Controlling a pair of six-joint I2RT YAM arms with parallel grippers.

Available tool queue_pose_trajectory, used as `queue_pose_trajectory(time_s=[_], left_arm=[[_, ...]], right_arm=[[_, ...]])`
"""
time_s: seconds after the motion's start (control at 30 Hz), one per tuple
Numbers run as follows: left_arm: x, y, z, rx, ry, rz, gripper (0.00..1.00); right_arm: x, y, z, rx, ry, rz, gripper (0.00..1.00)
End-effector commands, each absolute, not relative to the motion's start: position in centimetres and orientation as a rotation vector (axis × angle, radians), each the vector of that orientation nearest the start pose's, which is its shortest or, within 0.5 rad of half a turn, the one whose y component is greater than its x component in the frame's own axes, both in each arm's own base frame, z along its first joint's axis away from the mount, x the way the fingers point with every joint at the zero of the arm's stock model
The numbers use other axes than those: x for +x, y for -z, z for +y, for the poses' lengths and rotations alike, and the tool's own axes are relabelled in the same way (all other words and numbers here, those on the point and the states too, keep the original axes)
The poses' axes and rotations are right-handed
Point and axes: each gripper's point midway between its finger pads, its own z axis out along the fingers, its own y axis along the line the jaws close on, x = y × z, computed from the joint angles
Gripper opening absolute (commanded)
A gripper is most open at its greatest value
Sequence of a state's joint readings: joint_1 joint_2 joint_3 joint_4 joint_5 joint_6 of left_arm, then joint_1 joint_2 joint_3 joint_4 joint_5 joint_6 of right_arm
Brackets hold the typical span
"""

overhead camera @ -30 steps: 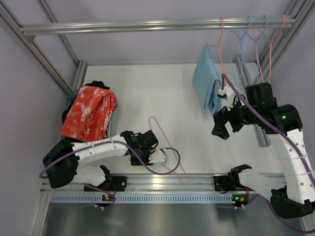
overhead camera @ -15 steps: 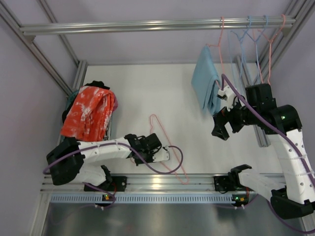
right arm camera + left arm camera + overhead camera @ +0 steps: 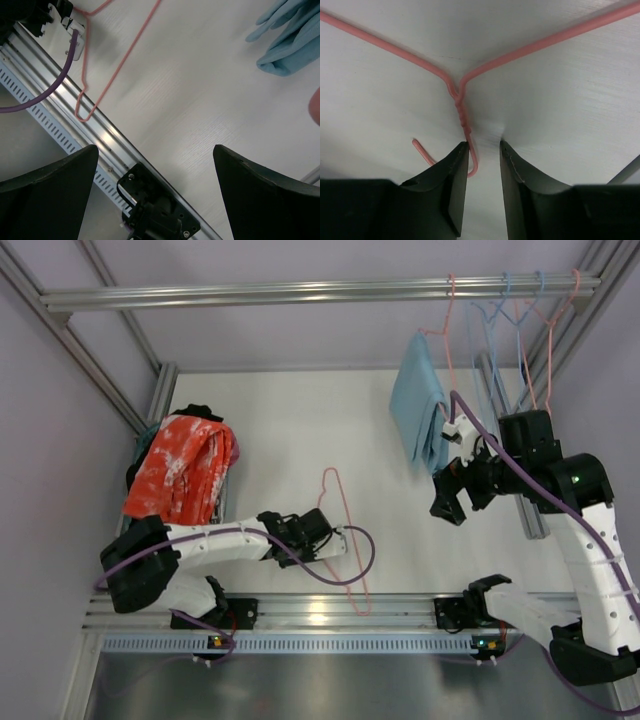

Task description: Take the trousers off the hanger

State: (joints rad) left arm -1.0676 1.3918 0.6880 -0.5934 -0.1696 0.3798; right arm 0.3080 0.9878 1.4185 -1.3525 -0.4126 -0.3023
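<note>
The white table [image 3: 300,430] fills the top view, with an aluminium rail [image 3: 250,292] crossing at 12 o'clock; at 9 o'clock a heap of folded cloth lies on the table, the orange-red trousers with white blotches [image 3: 178,472] on top and the plain black trousers [image 3: 198,412] showing only as a dark edge behind them, both off any hanger; at 1 o'clock a light blue cloth [image 3: 418,412] hangs from a pink hanger on the rail, beside bare blue and pink wire hangers [image 3: 520,310]; whether it is trousers I cannot tell; if so, one garment is left to remove; at 3 o'clock the right gripper [image 3: 455,502] hovers just below that cloth, its jaws spread wide and holding nothing; near 6 o'clock a bare pink wire hanger [image 3: 461,110] lies flat on the table; the left gripper [image 3: 483,145] sits low at its hook, jaws narrowly parted, the wire beside one finger, not clamped
</note>
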Motion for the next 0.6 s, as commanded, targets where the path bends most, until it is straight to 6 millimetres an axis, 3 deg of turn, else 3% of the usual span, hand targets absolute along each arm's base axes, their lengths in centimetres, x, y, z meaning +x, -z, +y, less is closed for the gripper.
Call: queue_pose_trajectory(time_s=[0.0,0.2,0.33,0.43,0.57], left_arm=[[14.4,-0.9,-18.1,1.820,-0.047,2.173,0.39],[15.2,-1.6,-18.7,1.802,-0.062,2.150,0.39],[16.4,-4.4,-20.1,1.745,0.009,2.087,0.40],[17.1,-5.3,-20.3,1.739,0.041,2.087,0.42],[16.9,-4.4,-20.0,1.787,0.078,2.108,0.48]], right_arm=[[15.9,-28.3,11.6,-0.907,-0.519,2.227,0.99],[15.8,-28.3,11.7,-0.909,-0.522,2.226,0.99],[15.7,-28.4,11.7,-0.910,-0.524,2.217,0.99],[15.8,-28.3,11.8,-0.912,-0.531,2.220,0.99],[15.9,-28.1,12.0,-0.908,-0.544,2.226,0.99]])
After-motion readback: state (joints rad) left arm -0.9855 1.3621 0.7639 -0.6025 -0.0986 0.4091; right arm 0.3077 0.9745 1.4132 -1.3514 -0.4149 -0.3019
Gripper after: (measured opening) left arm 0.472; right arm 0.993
